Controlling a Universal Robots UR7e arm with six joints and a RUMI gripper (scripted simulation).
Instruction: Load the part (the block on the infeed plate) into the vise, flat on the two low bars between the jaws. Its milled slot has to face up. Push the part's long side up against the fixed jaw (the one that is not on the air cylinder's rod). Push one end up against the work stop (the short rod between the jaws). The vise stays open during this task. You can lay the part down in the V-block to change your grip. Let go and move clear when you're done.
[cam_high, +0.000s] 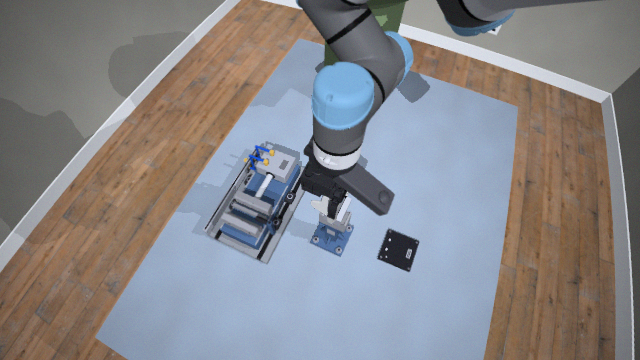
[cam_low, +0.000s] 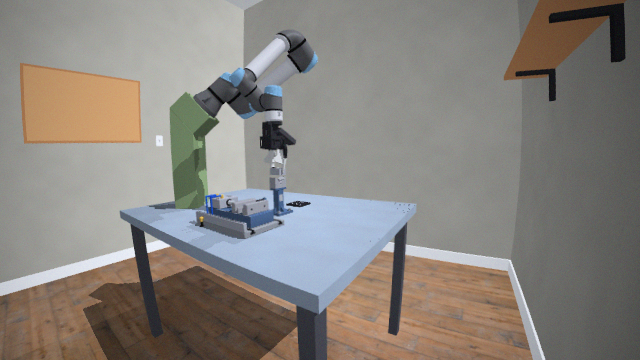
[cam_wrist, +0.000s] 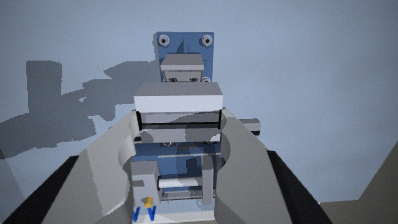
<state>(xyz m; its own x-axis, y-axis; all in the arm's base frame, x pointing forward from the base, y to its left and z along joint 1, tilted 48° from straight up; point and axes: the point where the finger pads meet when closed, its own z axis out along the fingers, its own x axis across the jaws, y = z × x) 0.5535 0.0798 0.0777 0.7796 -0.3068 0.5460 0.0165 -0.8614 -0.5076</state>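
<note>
Top: vise (cam_high: 270, 188) (cam_low: 260, 220) (cam_wrist: 144, 149) and black plate (cam_high: 398, 250) (cam_low: 298, 203) sit well apart on the counter (cam_high: 425, 300) (cam_low: 320, 250) (cam_wrist: 325, 100), blue stand (cam_high: 325, 243) (cam_low: 278, 201) (cam_wrist: 170, 50) between them. Vise is open, air cylinder (cam_high: 278, 165) (cam_low: 218, 202) (cam_wrist: 145, 175) at one end of its tray. Jaws are over the stand; can't separate part from V-block here.

Exterior: arm (cam_low: 272, 102) (cam_high: 342, 100) points down. Part (cam_low: 276, 171) (cam_wrist: 179, 103) is right above the V-block (cam_low: 277, 182) (cam_wrist: 183, 61) atop the stand, outside the vise. Contact with the V-block: can't tell.

Wrist: jaws closed on the part, one finger at each end. Dark groove runs along it, finger to finger. Vise shows behind, partly hidden.
</note>
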